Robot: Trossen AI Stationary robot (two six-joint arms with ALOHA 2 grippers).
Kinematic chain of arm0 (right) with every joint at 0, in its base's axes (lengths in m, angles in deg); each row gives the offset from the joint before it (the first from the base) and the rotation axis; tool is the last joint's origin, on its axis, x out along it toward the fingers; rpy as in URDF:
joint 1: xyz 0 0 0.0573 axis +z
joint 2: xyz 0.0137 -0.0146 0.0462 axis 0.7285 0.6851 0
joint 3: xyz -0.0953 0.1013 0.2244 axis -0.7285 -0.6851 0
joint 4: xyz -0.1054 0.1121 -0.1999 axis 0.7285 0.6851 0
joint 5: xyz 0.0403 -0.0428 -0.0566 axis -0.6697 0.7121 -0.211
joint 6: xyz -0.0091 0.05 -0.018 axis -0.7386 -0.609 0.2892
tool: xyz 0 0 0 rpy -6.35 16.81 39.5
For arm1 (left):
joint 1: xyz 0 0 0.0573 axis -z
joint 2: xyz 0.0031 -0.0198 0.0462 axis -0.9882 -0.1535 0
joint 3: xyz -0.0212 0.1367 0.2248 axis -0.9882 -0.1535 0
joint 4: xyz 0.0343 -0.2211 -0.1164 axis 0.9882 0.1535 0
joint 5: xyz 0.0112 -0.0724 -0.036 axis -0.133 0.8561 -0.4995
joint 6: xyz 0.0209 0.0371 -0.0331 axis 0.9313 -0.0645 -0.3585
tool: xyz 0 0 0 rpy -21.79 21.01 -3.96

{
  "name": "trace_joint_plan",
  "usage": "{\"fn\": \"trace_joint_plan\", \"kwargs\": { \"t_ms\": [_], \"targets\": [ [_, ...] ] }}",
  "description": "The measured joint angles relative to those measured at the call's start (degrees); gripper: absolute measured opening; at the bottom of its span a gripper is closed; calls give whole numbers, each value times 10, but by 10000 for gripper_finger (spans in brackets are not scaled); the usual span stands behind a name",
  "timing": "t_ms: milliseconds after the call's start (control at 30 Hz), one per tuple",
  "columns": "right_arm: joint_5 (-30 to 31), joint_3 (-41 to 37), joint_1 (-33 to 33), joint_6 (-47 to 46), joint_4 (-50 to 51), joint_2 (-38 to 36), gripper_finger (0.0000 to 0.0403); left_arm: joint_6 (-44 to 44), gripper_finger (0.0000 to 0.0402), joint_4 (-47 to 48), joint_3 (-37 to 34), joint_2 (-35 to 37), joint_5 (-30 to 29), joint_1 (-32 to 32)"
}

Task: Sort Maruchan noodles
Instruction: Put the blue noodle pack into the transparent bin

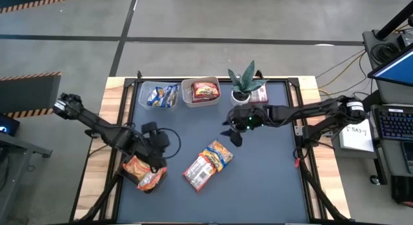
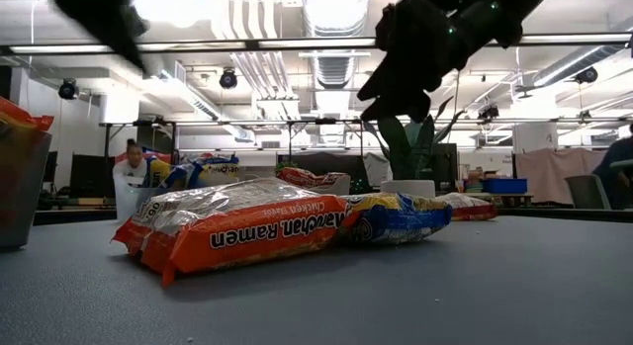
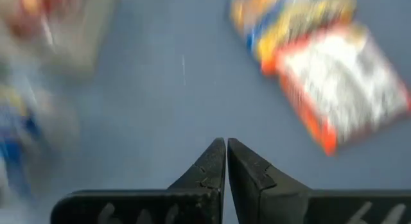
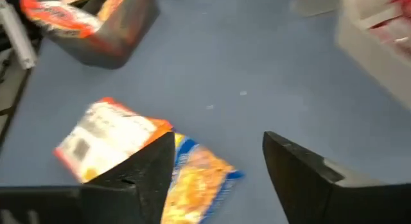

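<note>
Orange packet point(image 2: 232, 231) lies nearest the low camera, flat on the dark surface point(image 1: 271, 180), back side up, touching a blue-yellow packet point(image 2: 396, 218) just behind it. High view: the pair sits near centre, orange point(image 1: 199, 170) at 7 o'clock of the blue-yellow one point(image 1: 219, 153).

Right gripper point(image 1: 236, 136) hovers above the surface at about 1 o'clock of that pair, fingers point(image 4: 292, 176) apart, nothing between them; its wrist view looks down on both packets.

Left gripper point(image 1: 157, 153) sits at 9 o'clock of the pair, fingers point(image 3: 209, 169) pressed together, empty. Just beside it, at 7 o'clock, a tub point(image 1: 143, 172) holding orange packets.

Along the 12 o'clock edge: clear tub point(image 1: 159, 96) with blue-yellow packets, clear tub point(image 1: 202, 92) with dark red packets, a potted plant point(image 1: 244, 83), another red packet point(image 1: 259, 93) beside the plant.
</note>
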Motion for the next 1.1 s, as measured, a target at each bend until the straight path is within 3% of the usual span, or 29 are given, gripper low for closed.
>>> {"fn": "trace_joint_plan", "kwargs": {
  "t_ms": [133,267,367,600,933,1100],
  "targets": [
    [-7,24,24,-30,30,20,183,206,0,-150,0,2,-33,-24],
    [-7,61,45,-43,97,46,134,408,0,-283,-4,2,1,-51],
    [-6,86,55,-54,136,66,99,486,0,-326,-9,2,41,-80],
    [-7,96,73,-54,164,124,46,496,0,-325,-28,2,51,-144],
    [-75,96,77,-45,89,225,38,494,0,-334,-66,29,68,-170],
    [-56,97,61,-24,25,247,38,467,0,-343,-68,34,68,-170]
  ]
}}
